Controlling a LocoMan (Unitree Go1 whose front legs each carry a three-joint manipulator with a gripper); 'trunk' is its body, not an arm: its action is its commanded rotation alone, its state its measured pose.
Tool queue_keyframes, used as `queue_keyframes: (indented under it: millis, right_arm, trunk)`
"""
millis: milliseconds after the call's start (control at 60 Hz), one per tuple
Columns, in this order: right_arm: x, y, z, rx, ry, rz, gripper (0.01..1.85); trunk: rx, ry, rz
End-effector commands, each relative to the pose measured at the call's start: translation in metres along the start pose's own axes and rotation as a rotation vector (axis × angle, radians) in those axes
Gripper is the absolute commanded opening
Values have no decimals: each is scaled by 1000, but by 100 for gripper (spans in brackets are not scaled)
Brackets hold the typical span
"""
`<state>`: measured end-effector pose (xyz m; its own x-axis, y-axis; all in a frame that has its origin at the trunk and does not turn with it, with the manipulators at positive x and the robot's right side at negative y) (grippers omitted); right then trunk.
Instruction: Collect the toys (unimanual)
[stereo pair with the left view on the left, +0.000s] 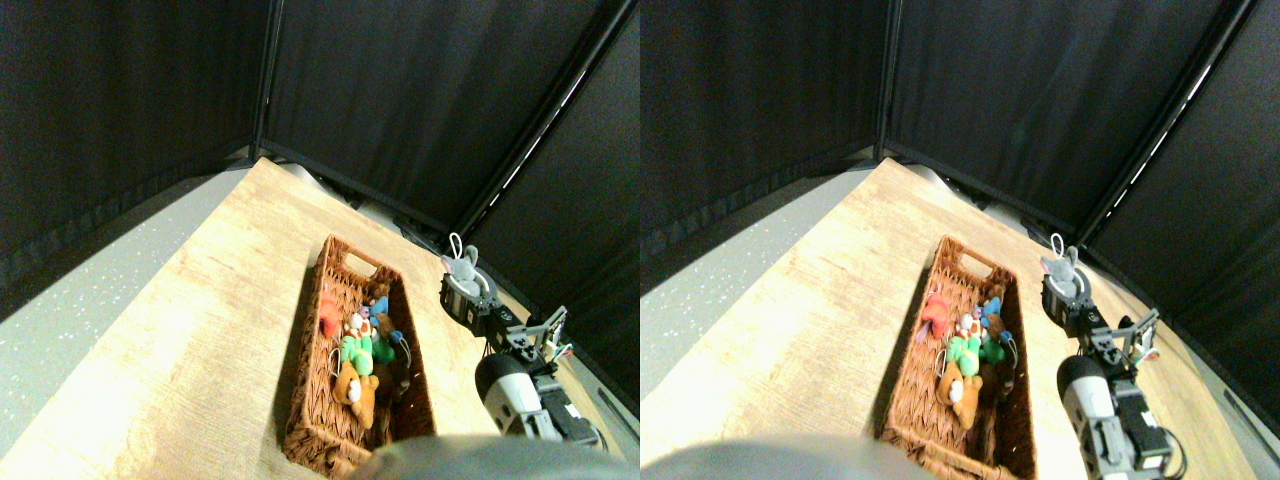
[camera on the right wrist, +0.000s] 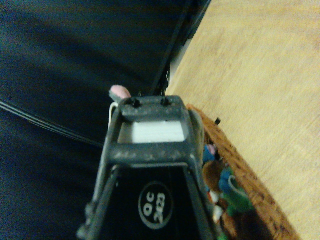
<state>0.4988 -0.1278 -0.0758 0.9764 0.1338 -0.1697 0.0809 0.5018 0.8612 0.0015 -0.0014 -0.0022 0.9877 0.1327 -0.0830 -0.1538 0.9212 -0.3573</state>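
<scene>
Beside the woven wicker basket (stereo pair with the left view on the left: 310, 400), the claw (stereo pair with the left view on the left: 462, 275) grips a fuzzy grey plush toy (stereo pair with the left view on the left: 460, 264).

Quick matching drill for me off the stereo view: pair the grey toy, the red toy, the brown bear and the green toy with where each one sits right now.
Things:
1. grey plush toy
2. red plush toy
3. brown bear toy
4. green plush toy

Places:
A. in the wicker basket, nearest the camera
B. at the tip of the right gripper, outside the basket
C. in the basket, between the red toy and the bear
D. in the basket, toward its far end

Pairs: 1-B, 2-D, 3-A, 4-C
</scene>
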Motion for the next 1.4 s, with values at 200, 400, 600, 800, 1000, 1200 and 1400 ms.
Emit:
queue_keyframes:
  millis: [200,400,600,800,1000,1200,1400]
  right_arm:
    - [10,13,-25,43,45,23,6]
    - [13,8,-33,59,36,11,6]
    - [14,6,-35,18,101,8,31]
    - [15,2,-30,-67,92,0,90]
    - [14,1,-22,-66,66,1,94]
    - [6,-3,-7,-85,-37,-8,87]
    - [0,-24,26,-124,-129,35,77]
  trunk:
    - [-42,-14,37]
    - [-46,-8,40]
    - [-40,0,35]
    - [-35,6,31]
    - [-25,6,23]
    - [-5,12,11]
    - [20,20,-7]
